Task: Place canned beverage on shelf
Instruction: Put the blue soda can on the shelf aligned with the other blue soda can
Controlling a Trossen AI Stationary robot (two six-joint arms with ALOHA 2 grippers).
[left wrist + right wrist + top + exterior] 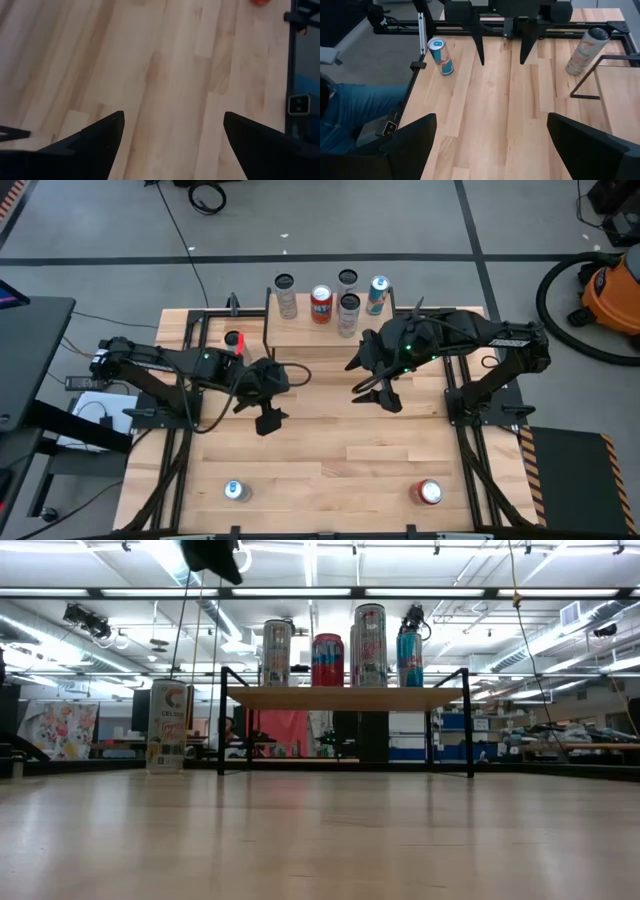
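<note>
On the table's near edge: two upright cans, long axes vertical, blue-topped can [234,491] left, red can [429,493] right. Left gripper [268,418] and right gripper [385,394], both spread and empty, hover mid-table; each can lies nearer its own side's arm. Shelf [300,332] stands opposite, already holding five upright cans.

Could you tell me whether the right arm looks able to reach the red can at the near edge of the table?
Probably yes. The right end effector hangs open above mid-table, and bare wood lies between it and the red can, which stands alone.
</note>
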